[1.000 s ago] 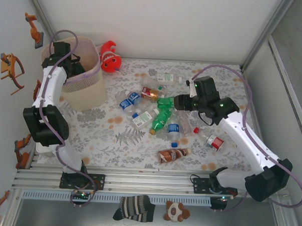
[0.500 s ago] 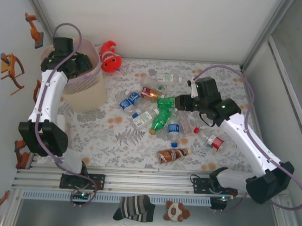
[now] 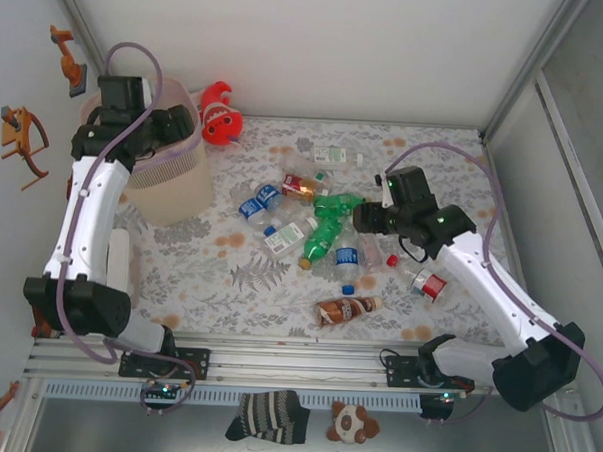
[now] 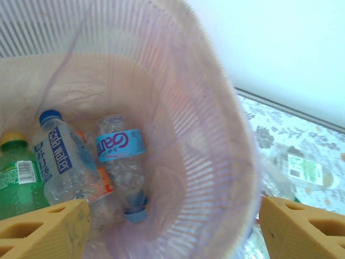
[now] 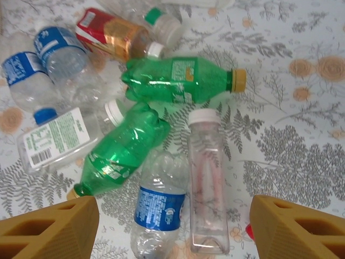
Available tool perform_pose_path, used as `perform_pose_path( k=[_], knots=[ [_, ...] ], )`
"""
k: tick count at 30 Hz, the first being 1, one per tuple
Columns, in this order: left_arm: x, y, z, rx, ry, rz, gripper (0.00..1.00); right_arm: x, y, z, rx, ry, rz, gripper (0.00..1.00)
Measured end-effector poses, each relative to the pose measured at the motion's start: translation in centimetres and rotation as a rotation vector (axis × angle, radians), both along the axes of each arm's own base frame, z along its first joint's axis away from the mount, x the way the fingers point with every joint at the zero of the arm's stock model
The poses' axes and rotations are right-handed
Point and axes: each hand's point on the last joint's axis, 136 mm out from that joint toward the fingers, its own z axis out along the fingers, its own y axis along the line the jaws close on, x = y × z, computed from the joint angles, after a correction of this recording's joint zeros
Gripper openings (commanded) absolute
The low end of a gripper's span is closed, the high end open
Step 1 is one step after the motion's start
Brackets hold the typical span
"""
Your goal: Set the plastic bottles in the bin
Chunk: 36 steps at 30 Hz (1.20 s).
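Both arms hover empty, jaws apart.
Upper left, left gripper (image 4: 170, 216) has risen over bin (image 3: 171, 195); centre, right gripper (image 5: 173, 216) edged right from bottles (image 3: 326, 227).

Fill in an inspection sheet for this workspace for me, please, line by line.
Surface: floral tablecloth, flat, no spills seen.
Job's things: crushed plastic bottles piled mid-table, a brown one nearer the arms; at least three lie in the pink bin.
Clutter: fish plush right of the bin; striped sock and small plush toy in front of the rail.
Claws: left claw open, empty, over the bin; right claw open, empty, over the pile.
Cables: a lilac cable loops off each arm.
Surroundings: white walls; orange toys on the left wall.
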Motion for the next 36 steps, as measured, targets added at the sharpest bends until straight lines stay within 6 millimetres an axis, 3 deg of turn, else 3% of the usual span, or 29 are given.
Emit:
perform_pose_path(
  k=[6, 13, 17, 25, 36],
  knots=[
    [-2.3, -2.1, 1.4, -0.034, -0.059, -0.081, 0.81, -2.0, -1.2, -2.5, -0.014, 0.070, -0.037, 0.72],
    [-3.0, -3.9, -0.3, -0.057, -0.035, -0.143, 0.82, -4.5, -2.0, -5.5, 0.022, 0.173, -0.102, 0.69],
    [-3.1, -4.5, -0.8, -0.058, -0.041, -0.162, 0.82, -8.1, -2.4, -8.7, 0.094, 0.285, -0.182, 0.68],
    [-3.2, -5.5, -1.8, -0.076, -0.030, -0.200, 0.82, -11.2, -2.8, -11.8, 0.255, 0.455, -0.514, 0.67],
    [-3.3, -6.0, -2.4, -0.086, -0.022, -0.216, 0.82, -13.5, -2.6, -16.0, 0.271, 0.709, -0.928, 0.67]
  ],
)
